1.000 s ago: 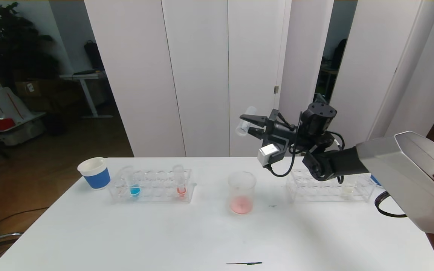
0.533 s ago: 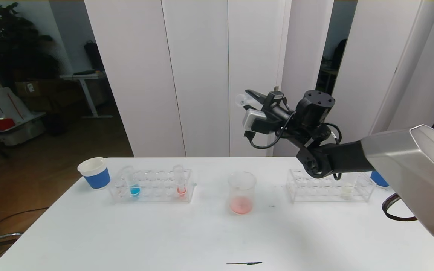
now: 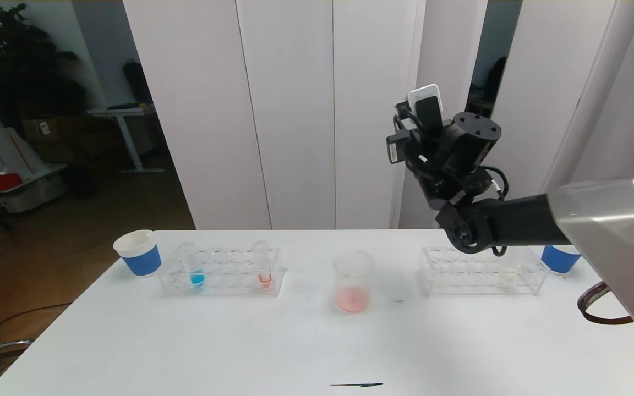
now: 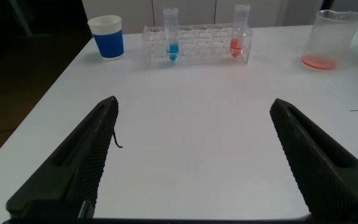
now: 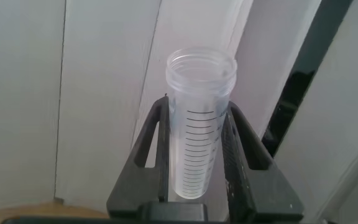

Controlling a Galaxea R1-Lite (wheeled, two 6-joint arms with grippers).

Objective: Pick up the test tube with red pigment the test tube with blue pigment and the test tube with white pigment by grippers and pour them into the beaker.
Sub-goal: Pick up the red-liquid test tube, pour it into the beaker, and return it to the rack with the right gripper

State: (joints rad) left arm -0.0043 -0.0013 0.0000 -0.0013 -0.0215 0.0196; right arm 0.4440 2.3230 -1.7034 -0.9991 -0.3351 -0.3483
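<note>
your right gripper (image 5: 194, 146) raised high, pinching empty graduated tube (image 5: 199, 118), beaker (image 3: 353, 281) well below it. your left gripper (image 4: 194, 155) spread wide, low over surface (image 4: 191, 143).

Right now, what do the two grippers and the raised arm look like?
Right gripper: matte black tapered fingers, black wrist joints, a white-and-black camera block, looped black cables, and a silver-grey upper arm shell. Left gripper: two long black fingers with ribbed inner faces; one thin black wire.
</note>
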